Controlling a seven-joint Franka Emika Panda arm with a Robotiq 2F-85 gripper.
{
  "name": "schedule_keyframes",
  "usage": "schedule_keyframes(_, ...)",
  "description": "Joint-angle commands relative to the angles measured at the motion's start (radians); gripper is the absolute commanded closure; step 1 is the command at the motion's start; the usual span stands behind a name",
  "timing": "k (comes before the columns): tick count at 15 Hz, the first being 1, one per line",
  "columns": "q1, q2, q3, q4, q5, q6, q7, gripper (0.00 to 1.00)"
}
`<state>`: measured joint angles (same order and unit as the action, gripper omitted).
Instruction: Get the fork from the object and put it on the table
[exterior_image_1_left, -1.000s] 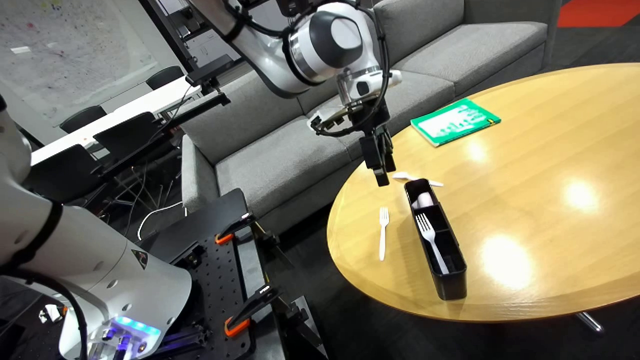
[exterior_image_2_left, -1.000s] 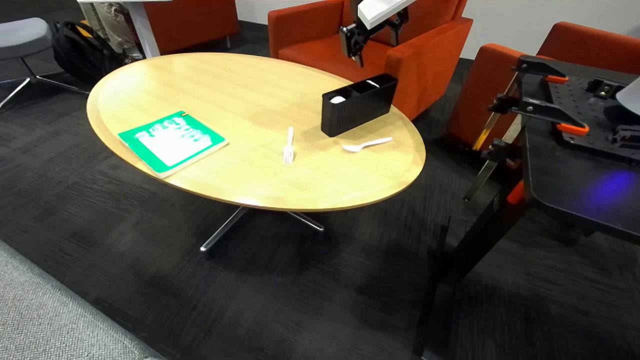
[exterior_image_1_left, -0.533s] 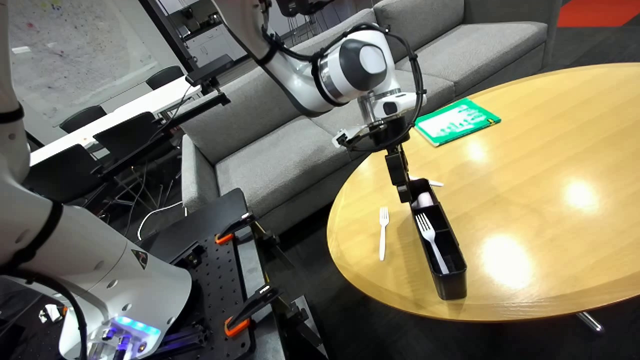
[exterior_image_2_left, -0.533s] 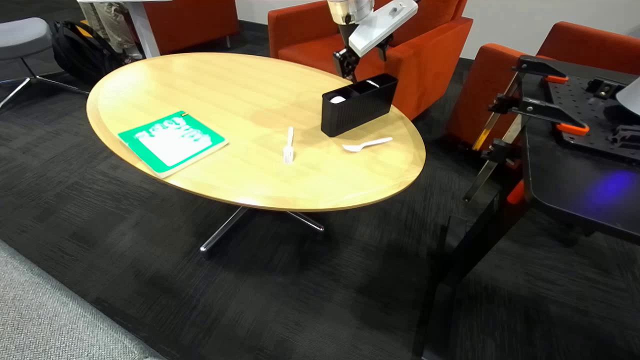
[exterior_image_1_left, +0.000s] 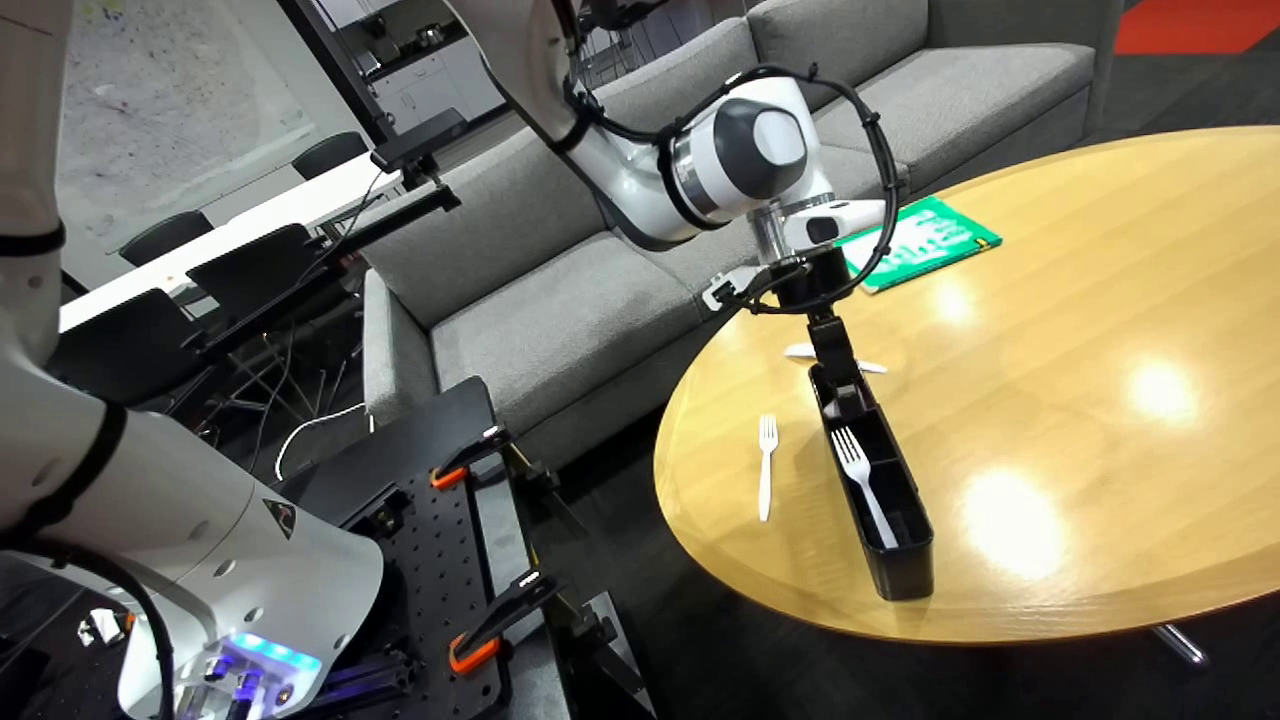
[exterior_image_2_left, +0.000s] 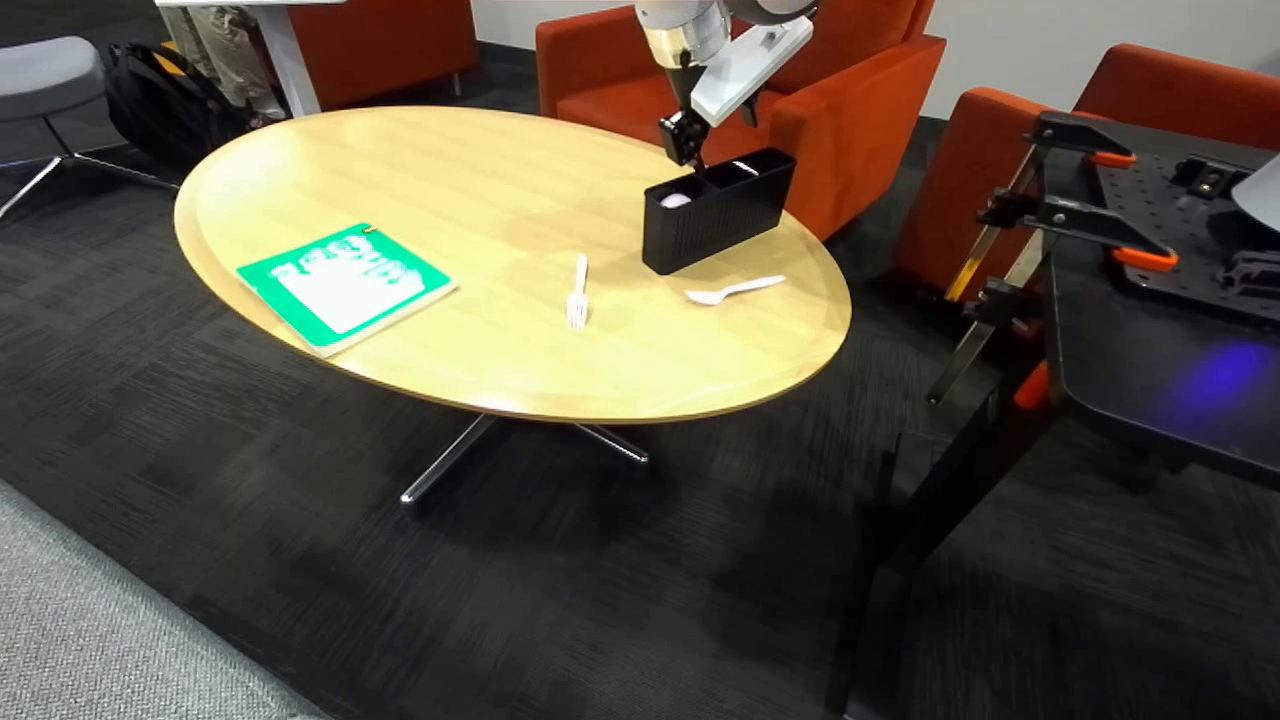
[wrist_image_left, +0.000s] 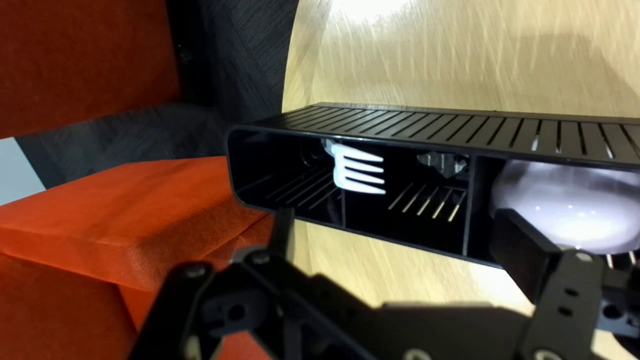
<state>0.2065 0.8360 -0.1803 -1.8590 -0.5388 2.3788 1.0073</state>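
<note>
A white plastic fork (exterior_image_1_left: 865, 488) leans in a long black holder (exterior_image_1_left: 905, 570) with compartments, its tines raised. In the wrist view, the fork (wrist_image_left: 345, 169) shows tines up inside the holder (wrist_image_left: 440, 131). The holder (exterior_image_2_left: 718, 218) stands on the wooden table (exterior_image_2_left: 420, 170); only a white bit of the fork (exterior_image_2_left: 745, 166) shows there. My gripper (exterior_image_1_left: 850, 400) overlaps the holder's end compartment in an exterior view; its exact height is unclear. In the wrist view the gripper (wrist_image_left: 397, 225) is open, its fingers wide apart with nothing between them. The fork is apart from both fingers.
A rounded white object (wrist_image_left: 570, 205) sits in the holder's end compartment. A white fork (exterior_image_1_left: 767, 465) lies beside the holder, and another white utensil (exterior_image_2_left: 578, 295) lies on the table. A green book (exterior_image_2_left: 345, 285) lies farther along. A grey sofa (exterior_image_1_left: 560, 320) borders the table.
My gripper has moved down and rightward in an exterior view, from beside the holder to overlapping its end compartment. The fork, the holder and the other utensils have not moved.
</note>
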Motion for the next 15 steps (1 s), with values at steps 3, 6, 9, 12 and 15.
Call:
schedule_keyframes(3, 0.014, 0.047, -0.042, 0.043, 0.025, -0.019, -0.040, 0.00)
schedule_keyframes(6, 0.013, 0.062, -0.055, 0.045, 0.029, -0.025, -0.040, 0.00)
schedule_keyframes(9, 0.010, 0.073, -0.058, 0.046, 0.038, -0.037, -0.050, 0.00)
schedule_keyframes(12, 0.013, 0.081, -0.061, 0.046, 0.043, -0.047, -0.057, 0.00)
schedule_keyframes(15, 0.017, 0.085, -0.067, 0.048, 0.047, -0.063, -0.059, 0.21)
